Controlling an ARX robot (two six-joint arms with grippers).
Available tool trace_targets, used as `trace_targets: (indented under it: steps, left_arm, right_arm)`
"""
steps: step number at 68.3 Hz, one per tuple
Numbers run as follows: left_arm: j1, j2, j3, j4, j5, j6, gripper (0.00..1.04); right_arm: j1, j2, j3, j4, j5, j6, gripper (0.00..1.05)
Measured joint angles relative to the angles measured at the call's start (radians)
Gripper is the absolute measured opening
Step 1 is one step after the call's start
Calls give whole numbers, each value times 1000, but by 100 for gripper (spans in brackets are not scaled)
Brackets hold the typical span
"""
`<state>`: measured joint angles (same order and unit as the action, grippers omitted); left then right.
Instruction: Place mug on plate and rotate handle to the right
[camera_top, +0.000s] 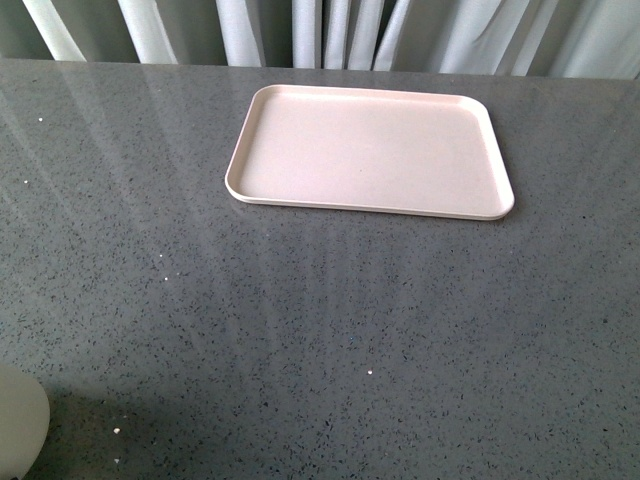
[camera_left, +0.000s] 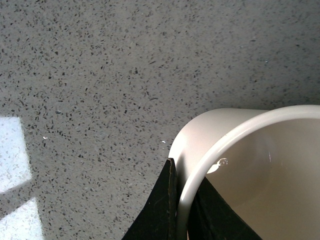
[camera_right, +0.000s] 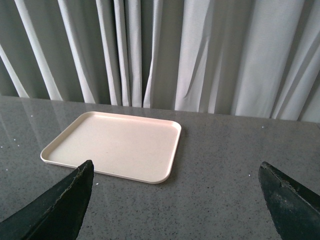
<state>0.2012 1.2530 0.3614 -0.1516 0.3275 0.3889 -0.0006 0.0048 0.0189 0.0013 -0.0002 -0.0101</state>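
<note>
Spreading across every view is the grey speckled stone table (camera_top: 300, 340), with the flat pale pink rectangular plate (camera_top: 370, 150) bare at its far side, long axis running left to right. Our white ceramic mug (camera_left: 260, 165) shows at the near left corner, so the plate lies far and right of it. Our left gripper (camera_left: 184, 200) pinches the mug's wall, one finger inside. Our right gripper (camera_right: 176, 167) gapes wide, empty. The black handle is hidden, so we cannot tell its heading.
</note>
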Motion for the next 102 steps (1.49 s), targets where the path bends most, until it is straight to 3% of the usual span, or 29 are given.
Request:
trace_targets:
  steps: [7, 19, 28, 44, 54, 96, 102]
  left_arm:
    - [-50, -31, 23, -37, -20, -43, 2]
    - [-212, -4, 130, -35, -88, -163, 2]
    - [-400, 127, 278, 5, -166, -297, 2]
    - [-580, 361, 517, 22, -251, -426, 2]
    - [-611, 455, 622, 27, -288, -469, 2]
    - [-615, 459, 628, 27, -296, -488, 2]
    - [-616, 481, 685, -96, -308, -469, 2]
  right_arm:
    - [0, 0, 0, 0, 0, 0, 96]
    - [0, 0, 0, 0, 0, 0, 96]
    - [0, 0, 0, 0, 0, 0, 96]
    - [0, 0, 0, 0, 0, 0, 96]
    - [0, 0, 0, 0, 0, 0, 96]
    - [0, 0, 0, 0, 0, 0, 96]
    - [0, 0, 0, 0, 0, 0, 96]
